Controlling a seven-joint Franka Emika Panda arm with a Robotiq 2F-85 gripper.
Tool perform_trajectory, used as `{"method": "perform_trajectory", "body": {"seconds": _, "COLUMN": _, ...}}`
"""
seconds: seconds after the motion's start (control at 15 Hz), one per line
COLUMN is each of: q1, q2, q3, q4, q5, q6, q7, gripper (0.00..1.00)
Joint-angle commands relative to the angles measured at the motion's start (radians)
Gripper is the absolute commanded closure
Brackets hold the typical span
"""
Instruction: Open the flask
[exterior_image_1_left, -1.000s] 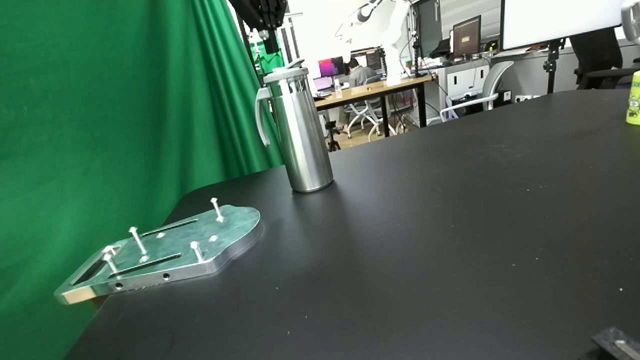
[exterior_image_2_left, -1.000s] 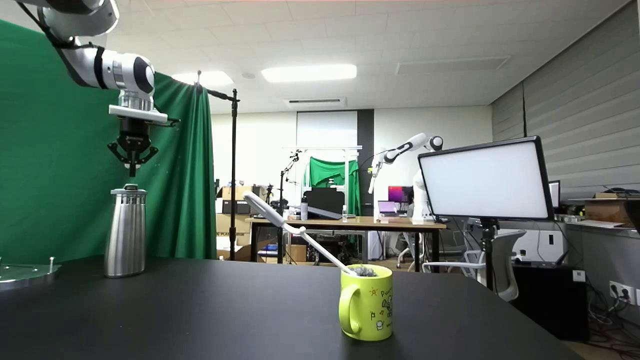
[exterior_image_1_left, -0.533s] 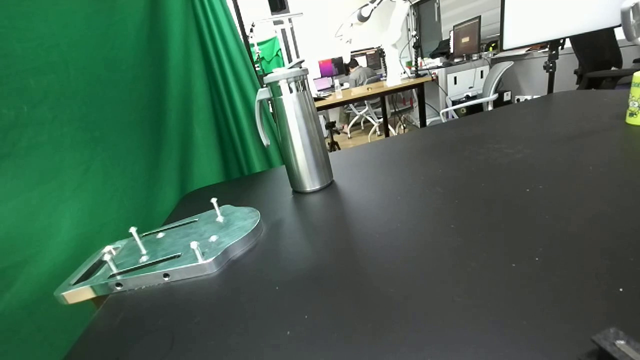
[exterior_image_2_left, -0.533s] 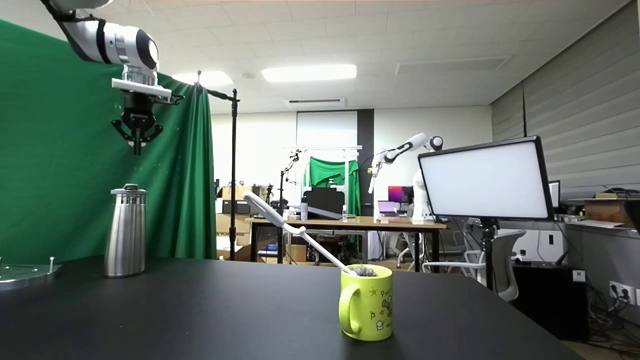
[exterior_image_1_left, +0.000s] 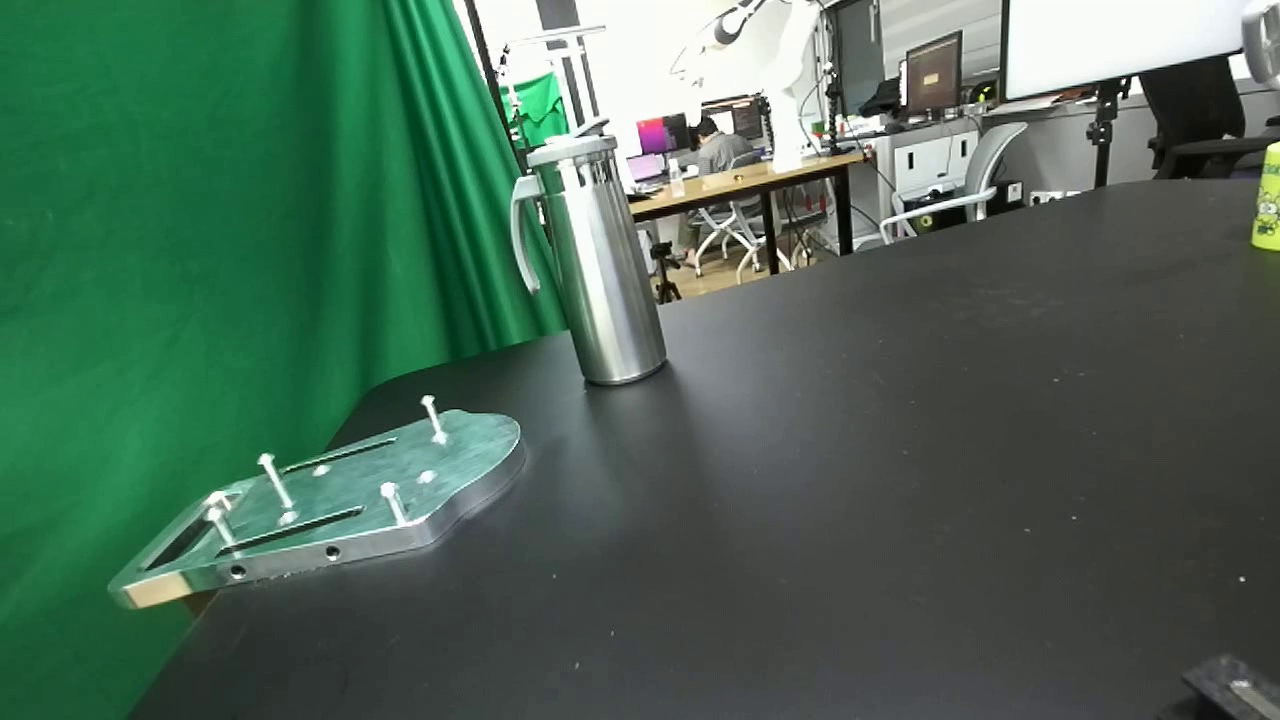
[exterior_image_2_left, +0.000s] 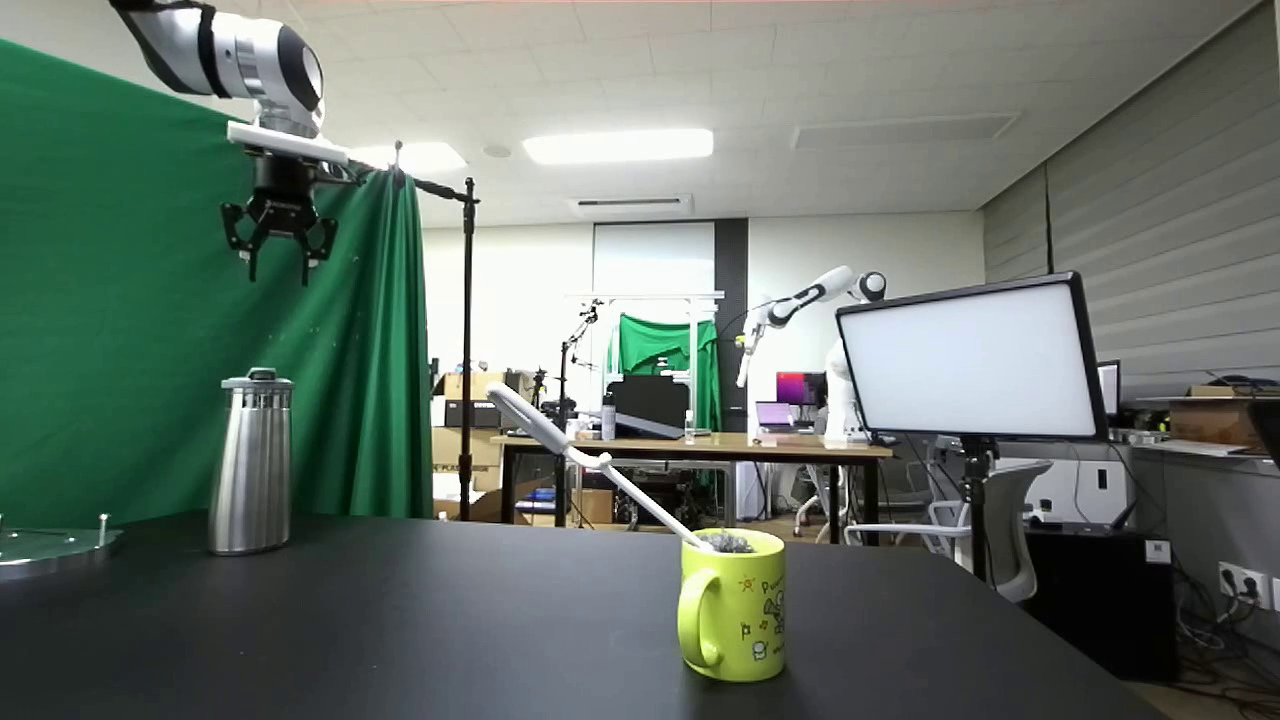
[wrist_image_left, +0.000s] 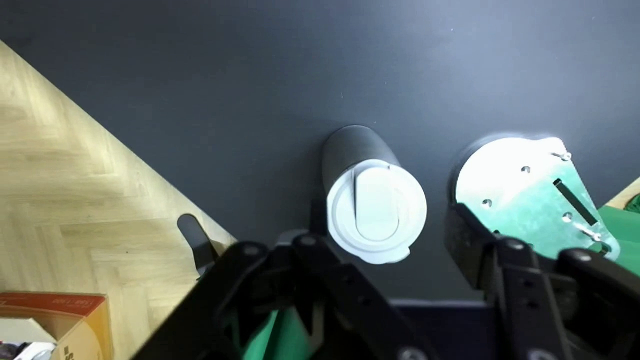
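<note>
The flask stands upright on the black table, its brushed steel body (exterior_image_1_left: 615, 270) showing in both exterior views. Its grey lid (exterior_image_1_left: 570, 150) carries a flap (exterior_image_1_left: 592, 127) that tilts up at one side, and a side handle (exterior_image_1_left: 520, 235) hangs from the lid's rim. From the wrist view I look down on the pale round lid (wrist_image_left: 412, 200) and part of the body (wrist_image_left: 350, 145). Well above the flask, clear of it, my gripper (exterior_image_2_left: 278, 277) is open with nothing held. Its fingers appear either side of the lid in the wrist view.
A green-tinted plate with upright pegs (exterior_image_1_left: 460, 465) lies near the flask. Farther off stands a lime-green mug (exterior_image_2_left: 740, 620) holding a white-handled brush (exterior_image_2_left: 640, 495). A green curtain (exterior_image_1_left: 200, 250) hangs behind. The table edge (wrist_image_left: 150, 170) passes close to the flask.
My gripper has risen away from the flask and out of an exterior view. Its fingers, together before, have spread apart. The flask and its flap look unmoved.
</note>
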Motion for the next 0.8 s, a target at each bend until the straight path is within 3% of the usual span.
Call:
{"method": "perform_trajectory", "body": {"seconds": 0.0, "q1": -0.016, "q2": -0.067, "q3": -0.002, "q4": -0.062, "q5": 0.01, "q6": -0.03, "q7": 0.021, "gripper": 0.07}}
{"method": "perform_trajectory", "body": {"seconds": 0.13, "q1": -0.02, "q2": -0.081, "q3": -0.002, "q4": -0.073, "q5": 0.01, "q6": -0.04, "q7": 0.021, "gripper": 0.0}}
{"method": "perform_trajectory", "body": {"seconds": 0.6, "q1": -0.029, "q2": -0.112, "q3": 0.002, "q4": -0.109, "q5": 0.024, "q6": -0.083, "q7": 0.014, "gripper": 0.0}}
{"method": "perform_trajectory", "body": {"seconds": 0.73, "q1": -0.019, "q2": -0.077, "q3": 0.0, "q4": -0.073, "q5": 0.009, "q6": -0.069, "q7": -0.001, "gripper": 0.0}}
